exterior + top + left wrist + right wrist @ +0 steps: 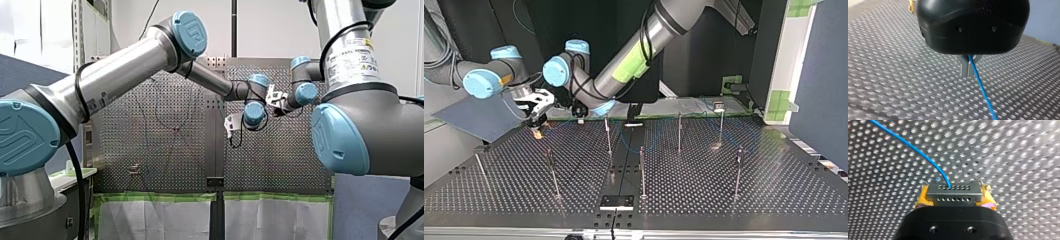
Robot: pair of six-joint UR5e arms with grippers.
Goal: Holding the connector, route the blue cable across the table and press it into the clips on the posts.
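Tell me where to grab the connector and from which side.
Grip the connector by its two short ends, coming from behind, opposite the face where the blue cable exits. It's a flat bar; the yellow pads of my right gripper clamp it that way.

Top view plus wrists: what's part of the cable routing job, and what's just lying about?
Job: blue cable; connector, held in my right pincer; my left pincer, closed on the cable; posts.
Lying about: grey sheet; green tape; black plate.
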